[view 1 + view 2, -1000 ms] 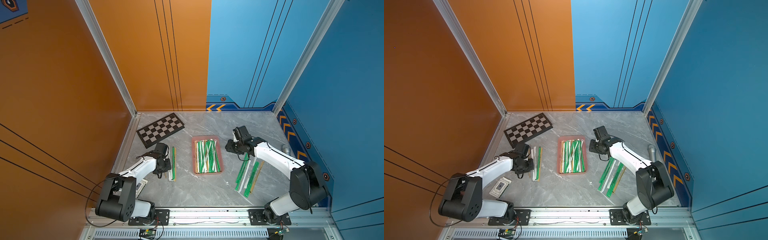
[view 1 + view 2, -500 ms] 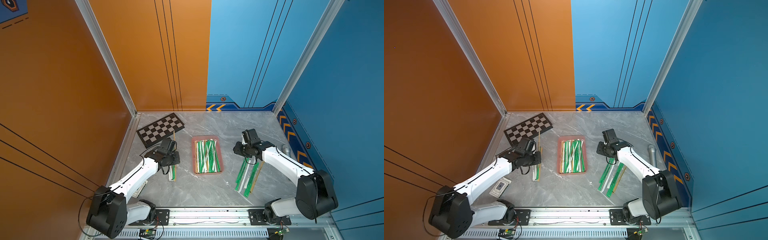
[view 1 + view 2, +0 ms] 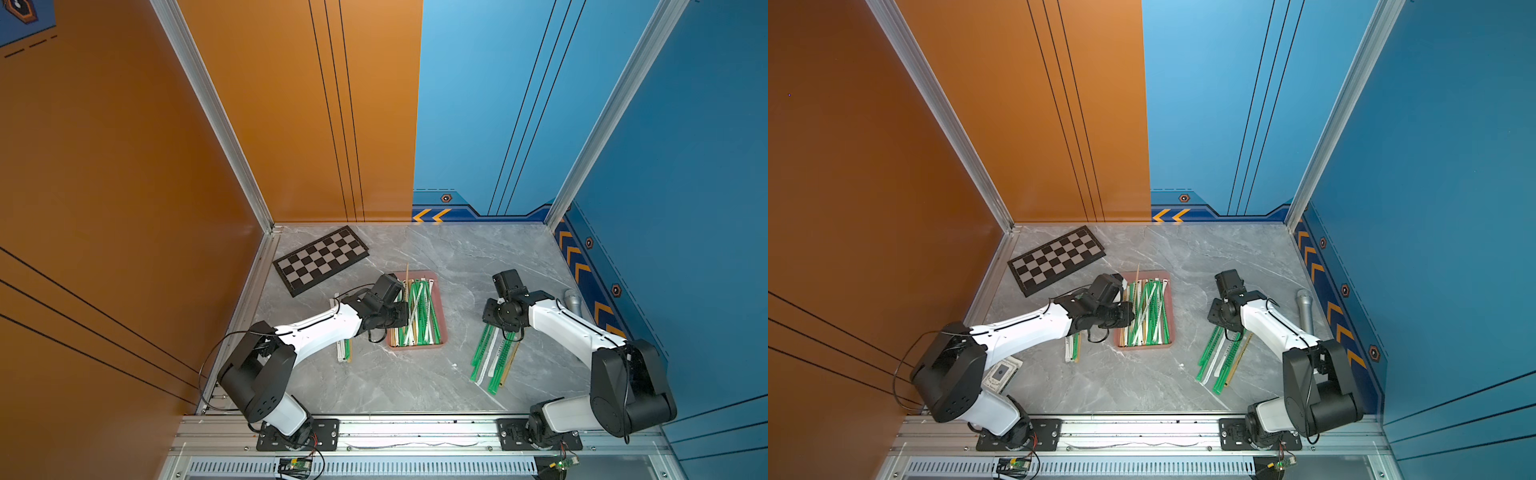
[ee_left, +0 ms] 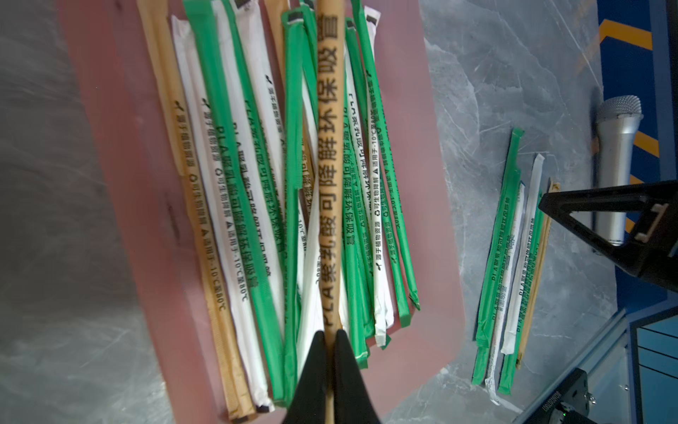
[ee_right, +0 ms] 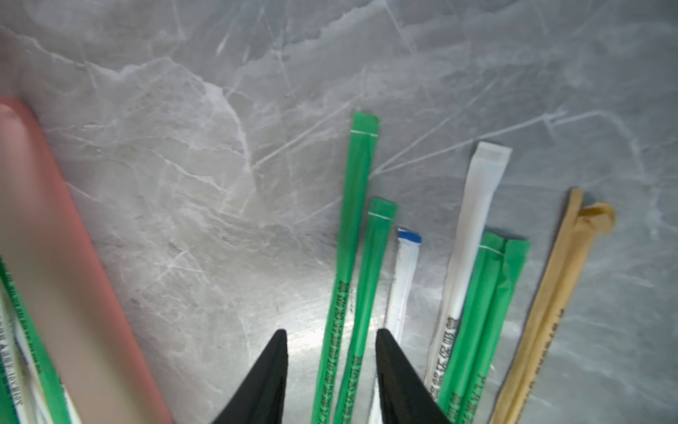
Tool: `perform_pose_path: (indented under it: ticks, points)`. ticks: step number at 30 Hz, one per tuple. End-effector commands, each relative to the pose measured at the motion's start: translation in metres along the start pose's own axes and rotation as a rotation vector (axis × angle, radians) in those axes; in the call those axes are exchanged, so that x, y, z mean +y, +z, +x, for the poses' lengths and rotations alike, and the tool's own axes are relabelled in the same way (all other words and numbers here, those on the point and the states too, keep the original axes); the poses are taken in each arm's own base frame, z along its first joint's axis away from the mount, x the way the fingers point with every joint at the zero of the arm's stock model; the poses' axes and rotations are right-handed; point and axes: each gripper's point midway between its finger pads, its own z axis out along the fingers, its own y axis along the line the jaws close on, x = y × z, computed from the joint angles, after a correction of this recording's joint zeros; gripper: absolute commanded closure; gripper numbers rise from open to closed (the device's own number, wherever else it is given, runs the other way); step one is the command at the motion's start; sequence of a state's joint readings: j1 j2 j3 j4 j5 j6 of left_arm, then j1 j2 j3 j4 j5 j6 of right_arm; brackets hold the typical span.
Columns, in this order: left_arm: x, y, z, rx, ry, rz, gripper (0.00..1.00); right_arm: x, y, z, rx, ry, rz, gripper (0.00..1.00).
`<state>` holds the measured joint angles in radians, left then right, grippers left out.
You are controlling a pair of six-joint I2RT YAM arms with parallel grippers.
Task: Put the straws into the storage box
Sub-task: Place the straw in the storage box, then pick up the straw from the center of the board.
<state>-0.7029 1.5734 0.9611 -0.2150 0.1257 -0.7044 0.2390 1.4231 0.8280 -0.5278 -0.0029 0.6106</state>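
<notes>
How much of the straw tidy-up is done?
Over half, I'd say. Many straws already lie in the pink storage box. The left gripper is shut on a tan straw over the box. The right gripper is open over a loose bunch on the table; a few more lie beside the left arm.

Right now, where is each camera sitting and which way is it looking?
Top views: high above the robot's bases, looking down at the grey table; left arm and right arm show whole.
Left wrist: on the left arm, looking along the left fingers, shut on a tan straw, over the storage box.
Right wrist: on the right arm, looking down past the open right fingers at the loose straws.
Shared: both wrist views show those loose straws and the storage box.
</notes>
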Motion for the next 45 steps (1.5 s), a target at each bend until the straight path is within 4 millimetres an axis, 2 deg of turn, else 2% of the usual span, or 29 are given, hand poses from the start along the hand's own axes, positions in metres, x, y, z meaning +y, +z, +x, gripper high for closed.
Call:
perform_pose_path:
  ticks: [1, 4, 13, 21, 26, 29, 31, 32, 45]
  points:
    - [-0.01, 0.005, -0.001, 0.009, -0.016, 0.029, 0.93, -0.006, 0.0, 0.01, 0.033, 0.019, 0.016, 0.58]
    - [-0.008, 0.006, 0.0, 0.01, -0.015, 0.022, 0.91, -0.006, 0.002, 0.014, 0.043, 0.008, 0.02, 0.58]
    - [-0.009, 0.004, 0.0, 0.002, -0.001, 0.002, 0.63, -0.003, 0.003, 0.017, 0.05, 0.002, 0.015, 0.59]
    - [-0.011, -0.007, -0.005, -0.025, 0.038, -0.024, 0.51, 0.008, 0.01, 0.024, 0.07, -0.021, 0.002, 0.63]
    - [-0.006, -0.015, -0.007, -0.044, 0.062, -0.055, 0.32, 0.01, 0.019, 0.029, 0.091, -0.039, 0.02, 0.64]
    - [0.0, -0.021, -0.009, -0.066, 0.069, -0.079, 0.17, 0.009, 0.021, 0.03, 0.097, -0.043, 0.029, 0.64]
    - [0.003, -0.025, -0.01, -0.08, 0.069, -0.09, 0.04, 0.009, 0.022, 0.03, 0.097, -0.042, 0.031, 0.65]
    - [0.004, -0.026, -0.011, -0.087, 0.068, -0.092, 0.02, 0.009, 0.023, 0.029, 0.098, -0.043, 0.033, 0.65]
    - [0.021, -0.046, -0.018, -0.156, 0.05, -0.125, 0.01, 0.009, 0.031, 0.034, 0.125, -0.059, 0.053, 0.67]
